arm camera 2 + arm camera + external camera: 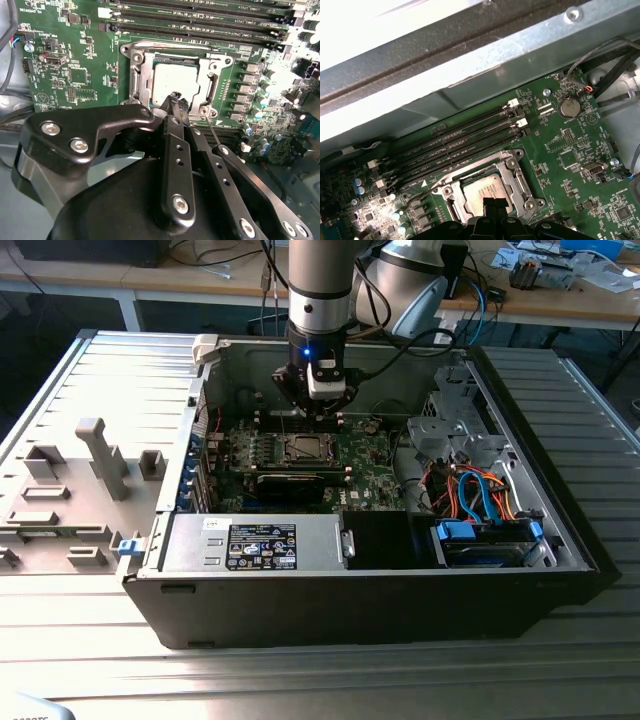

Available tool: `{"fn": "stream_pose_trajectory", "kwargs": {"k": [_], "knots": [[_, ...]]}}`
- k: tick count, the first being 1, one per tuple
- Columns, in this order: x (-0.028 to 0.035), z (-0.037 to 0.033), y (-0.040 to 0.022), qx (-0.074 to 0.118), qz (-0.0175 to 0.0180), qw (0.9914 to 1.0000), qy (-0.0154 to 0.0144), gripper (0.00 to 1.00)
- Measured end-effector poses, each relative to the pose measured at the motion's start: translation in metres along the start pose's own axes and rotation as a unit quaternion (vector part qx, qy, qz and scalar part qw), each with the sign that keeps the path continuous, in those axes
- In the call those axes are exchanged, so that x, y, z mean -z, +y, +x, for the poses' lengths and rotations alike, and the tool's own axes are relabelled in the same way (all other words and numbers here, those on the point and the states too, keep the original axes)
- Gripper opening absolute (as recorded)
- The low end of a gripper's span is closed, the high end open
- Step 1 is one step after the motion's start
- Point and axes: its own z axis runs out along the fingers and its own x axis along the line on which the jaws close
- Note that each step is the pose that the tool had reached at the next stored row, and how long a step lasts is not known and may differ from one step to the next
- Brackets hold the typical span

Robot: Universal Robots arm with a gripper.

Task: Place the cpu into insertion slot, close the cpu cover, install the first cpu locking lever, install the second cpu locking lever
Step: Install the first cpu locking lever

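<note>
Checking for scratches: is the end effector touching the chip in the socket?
Cannot tell. In the second wrist view the end effector overlaps the edge of the chip; neither contact nor gap shows plainly.

Ribbed metal table (330,680) carries the open computer case (400,600), a grey panel (60,510) lying beside it

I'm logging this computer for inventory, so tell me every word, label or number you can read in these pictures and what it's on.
Nothing reads clearly.
Black label on the power supply: white print, too small to read.
White sticker beside it: too small to read.
Motherboard: white lettering, too blurred to read.
cpu top: marks too faint to read.
</note>
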Motion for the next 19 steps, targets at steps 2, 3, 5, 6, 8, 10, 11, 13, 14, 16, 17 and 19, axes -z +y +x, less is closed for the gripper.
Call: {"fn": "stream_pose_trajectory", "kwargs": {"k": [2, 3, 5, 6, 8, 10, 11, 13, 14, 16, 17, 19], "knots": [[0.0, 0.0, 0.0, 0.003, -0.0001, 1.0, 0.0, 0.11], [0.0, -0.0008, 0.0003, 0.004, 0.0, 0.99999, 0.0001, 0.11], [0.0, -0.0022, 0.0008, 0.006, 0.0001, 0.99998, 0.0002, 0.11], [0.0, -0.0022, 0.0009, 0.006, 0.0, 0.99998, 0.0002, 0.11], [0.0, -0.0022, 0.001, 0.006, 0.0, 0.99998, 0.0002, 0.11], [0.0, -0.0024, 0.001, 0.008, -0.0001, 0.99997, 0.0002, 0.11], [0.0, -0.0026, 0.0011, 0.01, -0.0001, 0.99995, 0.0002, 0.11], [0.0, -0.0026, 0.0011, 0.014, -0.0001, 0.9999, 0.0002, 0.11], [-0.0001, -0.0026, 0.0012, 0.016, -0.0002, 0.99988, 0.0002, 0.11], [-0.0001, -0.0026, 0.0012, 0.018, -0.0002, 0.99984, 0.0002, 0.11], [0.0, -0.0033, 0.0014, 0.02, -0.0002, 0.99979, 0.0002, 0.11], [0.0, -0.0033, 0.0014, 0.021, -0.0003, 0.99977, 0.0003, 0.11]]}}
